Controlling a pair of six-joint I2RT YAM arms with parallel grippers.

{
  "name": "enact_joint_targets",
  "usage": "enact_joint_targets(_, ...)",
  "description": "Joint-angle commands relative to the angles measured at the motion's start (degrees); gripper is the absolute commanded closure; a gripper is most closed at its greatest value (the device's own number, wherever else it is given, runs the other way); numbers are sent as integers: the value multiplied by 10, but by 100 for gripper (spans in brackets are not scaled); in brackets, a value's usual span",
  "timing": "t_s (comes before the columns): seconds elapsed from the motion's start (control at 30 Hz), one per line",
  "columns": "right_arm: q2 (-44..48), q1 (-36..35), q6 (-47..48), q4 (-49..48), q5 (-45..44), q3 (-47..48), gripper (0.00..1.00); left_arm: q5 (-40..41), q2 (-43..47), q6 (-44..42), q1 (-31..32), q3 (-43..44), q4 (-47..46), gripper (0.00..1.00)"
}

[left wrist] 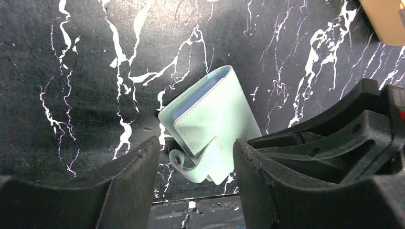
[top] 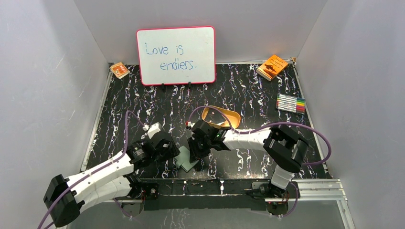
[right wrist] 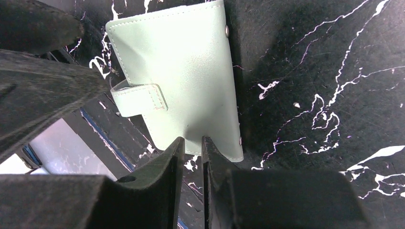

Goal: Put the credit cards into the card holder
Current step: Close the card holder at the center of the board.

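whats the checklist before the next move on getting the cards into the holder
1. Right gripper has the card holder: not ok, its fingers are just above the holder's edge.
2. Left gripper free to work: ok, jaws apart with nothing held, and the holder lies below them.
3. Strap unsnapped: ok, it curls loose off the cover.
4. Cover opened onto the sleeves: not ok, it is folded shut and only a bluish edge shows.
5. Credit cards located: cannot tell, none shows in any view.
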State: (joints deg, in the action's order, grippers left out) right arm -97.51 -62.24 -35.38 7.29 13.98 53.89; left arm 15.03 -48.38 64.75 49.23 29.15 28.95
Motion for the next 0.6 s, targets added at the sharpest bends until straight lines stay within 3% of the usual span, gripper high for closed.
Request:
enact_joint_targets(0.0,-3,-8,-13,-15,-19,-1,72,-6,-27,-10,0,-8,-22,45)
enact_joint_targets(0.33,31,-10,-26,-19,-28,-17,67,9,-150,-29,-3,6,-46,62)
enact_joint_targets(0.57,102,-9,-66,-26,-69,-48,50,-10,-146,-17,-5,-42,-57,80)
